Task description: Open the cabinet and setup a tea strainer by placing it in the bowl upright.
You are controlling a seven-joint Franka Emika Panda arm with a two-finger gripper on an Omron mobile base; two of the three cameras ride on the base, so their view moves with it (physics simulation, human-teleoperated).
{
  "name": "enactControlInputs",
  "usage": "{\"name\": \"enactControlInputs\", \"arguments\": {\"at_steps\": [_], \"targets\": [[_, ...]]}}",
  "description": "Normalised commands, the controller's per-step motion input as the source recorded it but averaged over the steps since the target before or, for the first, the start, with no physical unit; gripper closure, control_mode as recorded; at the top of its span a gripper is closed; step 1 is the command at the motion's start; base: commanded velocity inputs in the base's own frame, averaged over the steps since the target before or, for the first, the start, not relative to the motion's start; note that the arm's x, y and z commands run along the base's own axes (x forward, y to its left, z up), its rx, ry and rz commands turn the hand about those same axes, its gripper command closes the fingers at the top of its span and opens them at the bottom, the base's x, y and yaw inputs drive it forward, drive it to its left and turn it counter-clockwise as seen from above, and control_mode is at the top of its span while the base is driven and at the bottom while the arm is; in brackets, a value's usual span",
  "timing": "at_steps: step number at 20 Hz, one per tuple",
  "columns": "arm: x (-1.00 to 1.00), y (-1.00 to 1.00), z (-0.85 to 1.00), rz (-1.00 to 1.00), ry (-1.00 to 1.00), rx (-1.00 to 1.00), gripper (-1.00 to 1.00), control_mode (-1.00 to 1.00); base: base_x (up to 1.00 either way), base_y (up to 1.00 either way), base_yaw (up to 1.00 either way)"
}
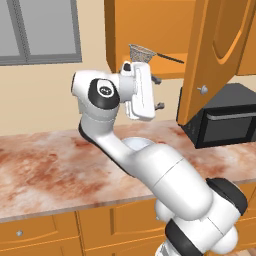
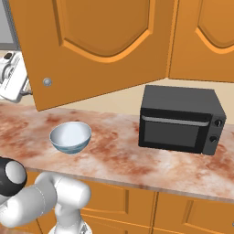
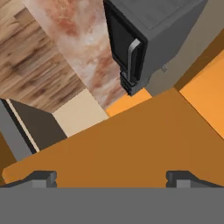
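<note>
The cabinet [image 1: 150, 22] stands open, its arched door [image 1: 215, 50] swung out to the right with the silver knob [image 1: 202, 90] low on it. On the cabinet shelf rests the tea strainer [image 1: 141, 51], its black handle pointing right. My gripper [image 1: 160, 92] hangs just below that shelf, left of the door's edge, open with nothing between its fingers. In the hand view the gripper [image 3: 111, 178] has its tips wide apart over the door's orange wood [image 3: 131, 140]. The bowl [image 2: 70, 137] sits upright on the counter below the door, and nothing lies in it.
A black microwave [image 2: 180, 119] stands on the marbled counter [image 2: 114, 151] to the right of the bowl. The open door [image 2: 96, 45] overhangs the counter between my hand and the microwave. Low drawer fronts [image 1: 40, 232] run under the counter edge.
</note>
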Motion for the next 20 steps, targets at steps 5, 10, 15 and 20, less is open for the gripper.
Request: {"name": "enactControlInputs", "arguments": {"at_steps": [5,10,15,20], "targets": [[-0.09,-0.52,0.00,-0.01,0.12,-0.18,-1.00,-1.00,0.00,0.00,0.00],[-0.25,-0.78,0.06,-0.04,0.11,-0.04,-1.00,-1.00,0.00,0.00,0.00],[-0.67,-0.83,0.12,-0.03,0.01,0.00,-1.00,-1.00,0.00,0.00,0.00],[-0.85,-0.88,0.12,-0.01,-0.03,0.04,-1.00,-1.00,0.00,0.00,0.00]]}}
